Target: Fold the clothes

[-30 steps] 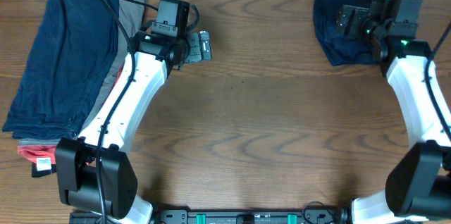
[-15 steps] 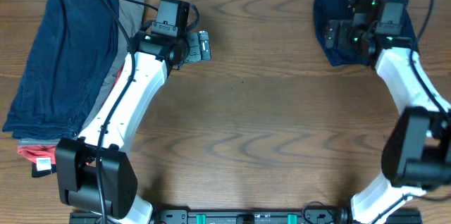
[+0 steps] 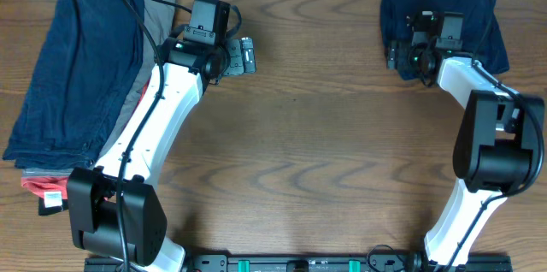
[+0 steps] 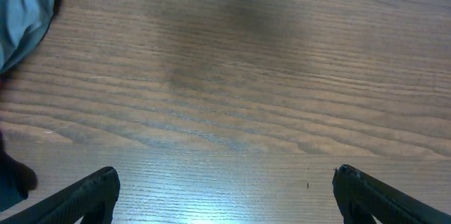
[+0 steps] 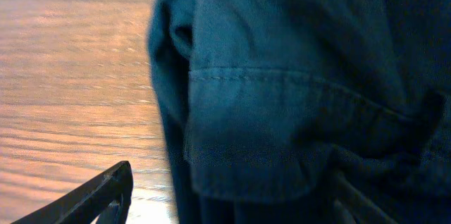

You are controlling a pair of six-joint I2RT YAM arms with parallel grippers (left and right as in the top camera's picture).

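The right tool point(image 5: 229, 206) is down and closing on the stitched hem of the navy shorts point(image 5: 296, 111), which lie crumpled in the far right corner of the worktop point(image 3: 325, 135). It looks best to bite that hem squarely and draw it toward the bare middle. The left tool point(image 4: 225, 199) is released, empty over wood beside the stacked clothes point(image 3: 68, 75) along the left edge; room is tight at the far edge and generous nearer.

Both arms point(image 3: 162, 114) are white with black joints and cables.
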